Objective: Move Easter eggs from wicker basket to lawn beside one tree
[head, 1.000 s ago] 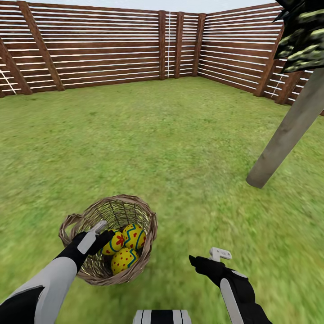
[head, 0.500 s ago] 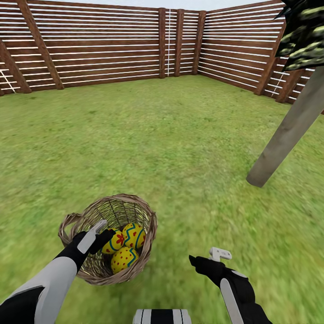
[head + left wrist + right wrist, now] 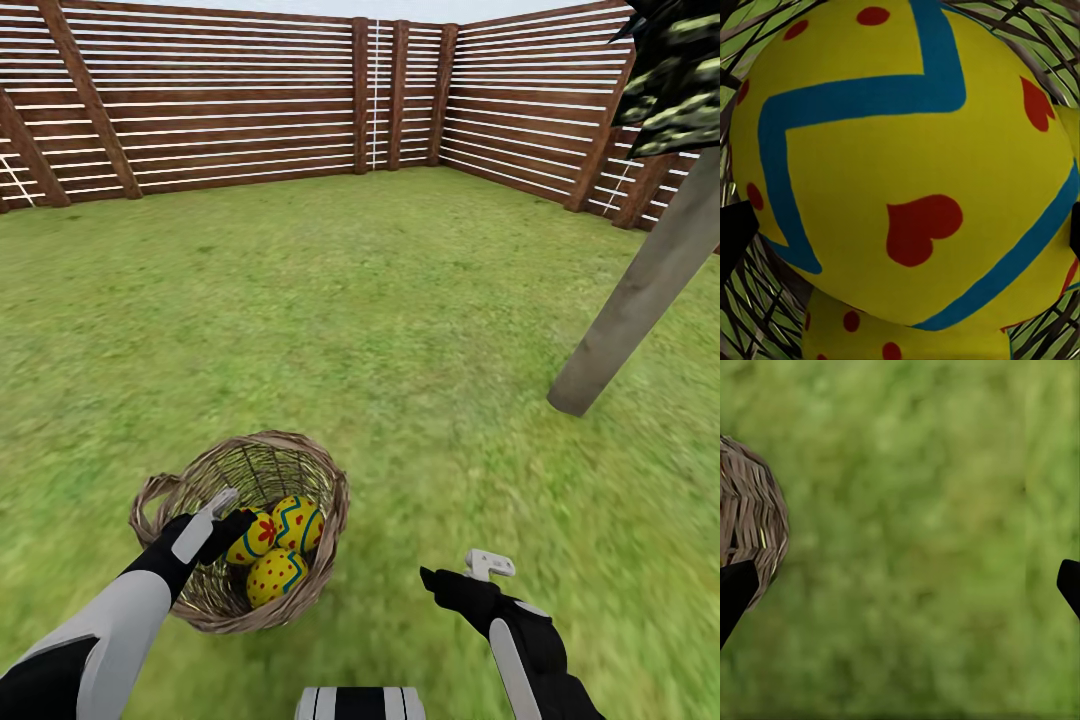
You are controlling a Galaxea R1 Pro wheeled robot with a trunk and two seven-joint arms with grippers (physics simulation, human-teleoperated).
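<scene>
Comparing with the head view a second back, almost nothing is changing: the left hand [image 3: 236,524] is sitting at the same spot inside the wicker basket [image 3: 330,490], pressed against the nearest of the Easter eggs [image 3: 256,538]. All three eggs are lying together in the basket, none lifted. Judging from that stillness, the grasp is being settled, not yet carried out.

Left wrist view is showing the egg [image 3: 900,165] very close, with a dark fingertip [image 3: 733,236] at one side and another at the opposite edge. The fingers are standing apart around the egg; whether they are touching it, I cannot tell. So the left hand is reading as open, bracketing the egg.

The right hand [image 3: 452,578] is hovering over the lawn [image 3: 380,300], well apart from the basket, its fingers spread wide with grass between them in the right wrist view; it is holding nothing.

The tree [image 3: 640,290] is standing ahead on the robot's right, with bare grass between it and the basket. The fence [image 3: 220,100] is ringing the garden behind. Basket wall and the neighbouring eggs are crowding the left hand; a lift may be nudging them.
</scene>
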